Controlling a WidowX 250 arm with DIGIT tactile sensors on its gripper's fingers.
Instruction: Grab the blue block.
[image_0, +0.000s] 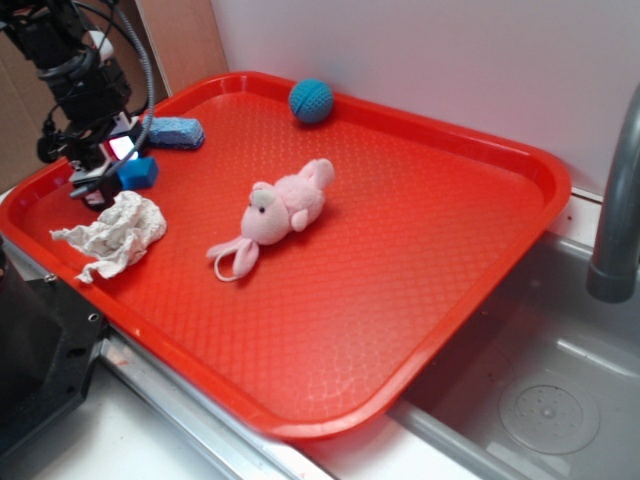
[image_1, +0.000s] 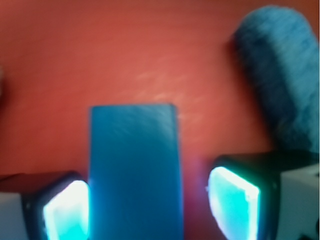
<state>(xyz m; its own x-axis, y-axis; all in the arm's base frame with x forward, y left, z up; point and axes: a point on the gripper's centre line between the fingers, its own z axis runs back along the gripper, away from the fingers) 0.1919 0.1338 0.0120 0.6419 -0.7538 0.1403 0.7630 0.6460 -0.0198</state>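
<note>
The blue block lies flat on the red tray near its far left corner, smooth and deep blue. In the wrist view the blue block stands between my two glowing pads. The left pad is against its side, while a strip of red tray shows between the block and the right pad. My gripper is low over the tray, astride the block and open. The block's near end runs out of the wrist view.
A lighter blue rough sponge lies just beyond the gripper. A crumpled white rag sits in front of it. There is a pink plush bunny mid-tray and a teal knitted ball at the back. A sink basin and grey faucet lie right.
</note>
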